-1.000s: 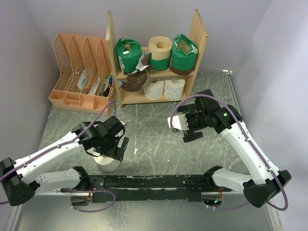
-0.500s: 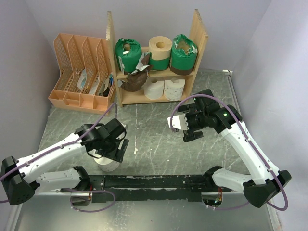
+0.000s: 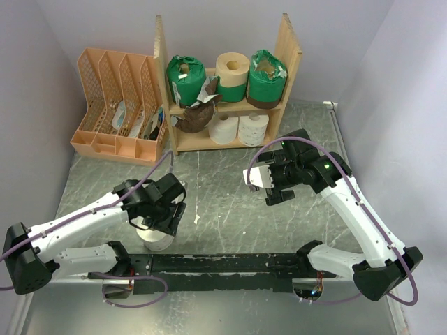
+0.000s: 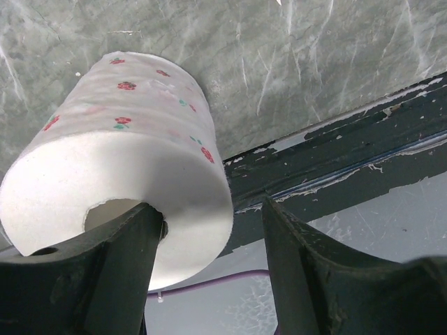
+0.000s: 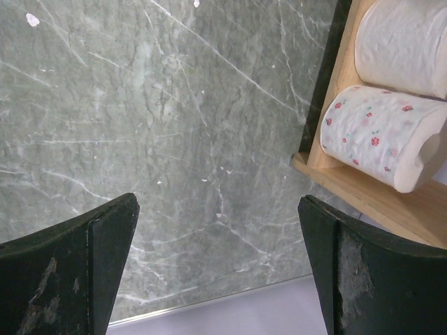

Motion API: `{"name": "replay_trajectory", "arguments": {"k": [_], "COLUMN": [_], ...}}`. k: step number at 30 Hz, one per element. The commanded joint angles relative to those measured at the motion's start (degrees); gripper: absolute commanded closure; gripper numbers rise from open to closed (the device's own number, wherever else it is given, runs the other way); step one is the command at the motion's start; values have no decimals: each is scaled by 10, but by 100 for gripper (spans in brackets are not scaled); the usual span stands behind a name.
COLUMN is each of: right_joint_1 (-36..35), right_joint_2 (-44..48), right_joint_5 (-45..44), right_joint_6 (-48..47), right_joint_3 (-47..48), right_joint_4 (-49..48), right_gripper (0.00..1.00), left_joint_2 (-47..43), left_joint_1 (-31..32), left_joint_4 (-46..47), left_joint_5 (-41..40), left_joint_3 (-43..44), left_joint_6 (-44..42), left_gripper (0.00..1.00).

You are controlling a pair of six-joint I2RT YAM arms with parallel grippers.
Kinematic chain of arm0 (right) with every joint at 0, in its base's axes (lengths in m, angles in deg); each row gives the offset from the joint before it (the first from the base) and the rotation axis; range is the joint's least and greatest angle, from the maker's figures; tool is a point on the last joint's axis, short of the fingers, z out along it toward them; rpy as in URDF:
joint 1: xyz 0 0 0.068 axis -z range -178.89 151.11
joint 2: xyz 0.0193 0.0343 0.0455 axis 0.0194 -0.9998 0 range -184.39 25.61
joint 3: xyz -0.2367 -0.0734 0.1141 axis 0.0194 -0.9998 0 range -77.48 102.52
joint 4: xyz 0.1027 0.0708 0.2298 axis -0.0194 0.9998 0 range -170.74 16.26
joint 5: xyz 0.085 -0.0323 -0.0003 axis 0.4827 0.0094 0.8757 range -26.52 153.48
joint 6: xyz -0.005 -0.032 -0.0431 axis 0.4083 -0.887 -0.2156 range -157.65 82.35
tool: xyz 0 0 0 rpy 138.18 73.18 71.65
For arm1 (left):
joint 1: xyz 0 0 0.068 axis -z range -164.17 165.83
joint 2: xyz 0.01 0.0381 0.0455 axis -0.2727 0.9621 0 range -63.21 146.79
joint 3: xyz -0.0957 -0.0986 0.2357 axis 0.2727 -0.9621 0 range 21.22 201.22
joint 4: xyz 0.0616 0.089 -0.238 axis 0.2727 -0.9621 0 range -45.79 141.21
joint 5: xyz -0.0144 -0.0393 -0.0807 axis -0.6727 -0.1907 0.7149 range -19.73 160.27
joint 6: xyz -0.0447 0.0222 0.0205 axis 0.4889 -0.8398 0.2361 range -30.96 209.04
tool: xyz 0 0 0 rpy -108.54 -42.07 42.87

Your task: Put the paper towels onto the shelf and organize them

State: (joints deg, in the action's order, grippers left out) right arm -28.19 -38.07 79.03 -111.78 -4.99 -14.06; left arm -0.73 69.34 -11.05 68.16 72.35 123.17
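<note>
A grey marbled surface [image 3: 223,202] is walled on the left, right and back. The shelf [image 3: 288,52] stands against the back wall with an orange rack [image 3: 115,105] just beside it on the left. Open surface runs from the shelf's front edge down to the black rail [image 3: 223,264] at the near edge. One loose roll [image 3: 157,239], white with small red flowers, stands on end at the near left, just beyond the rail and well apart from the shelf. The left arm [image 3: 77,223] reaches low from the near left corner, its wrist bent down over that roll. The left jaws stand partly apart astride the roll's wall. One finger [image 4: 119,265] sits at the rim of the hollow core, and the other finger [image 4: 307,279] hangs outside with a gap to the paper, so nothing is clamped. The right arm [image 3: 363,216] arches up from the near right and leans in toward the middle, its wrist above bare surface near the shelf's right front corner. The right jaws stand wide apart and hold nothing. On the shelf's upper board stand two green-wrapped rolls [image 3: 184,78] with a cream roll [image 3: 232,64] between them. On the lower board lie a brown-wrapped roll [image 3: 195,117] and two white rolls [image 3: 225,128].
</note>
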Motion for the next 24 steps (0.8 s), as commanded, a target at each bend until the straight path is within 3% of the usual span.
{"name": "replay_trajectory", "arguments": {"k": [1, 6, 18, 22, 24], "right_joint_1": [7, 8, 8, 8, 8], "right_joint_2": [7, 8, 11, 12, 11], "right_joint_5": [-4, -7, -14, -26, -34], "right_joint_6": [7, 8, 9, 12, 13], "right_joint_3": [-4, -5, -9, -16, -18], "right_joint_4": [-7, -8, -14, -20, -24], "right_gripper": [0, 0, 0, 0, 0], "left_joint_2": [0, 1, 27, 47, 65], "left_joint_1": [6, 7, 19, 34, 42], "left_joint_4": [12, 9, -21, -46, -60], "left_joint_5": [3, 2, -27, -40, -45], "left_joint_3": [1, -2, 32, 87, 122], "left_joint_6": [4, 7, 15, 5, -5], "left_gripper": [32, 42, 52, 70, 73]}}
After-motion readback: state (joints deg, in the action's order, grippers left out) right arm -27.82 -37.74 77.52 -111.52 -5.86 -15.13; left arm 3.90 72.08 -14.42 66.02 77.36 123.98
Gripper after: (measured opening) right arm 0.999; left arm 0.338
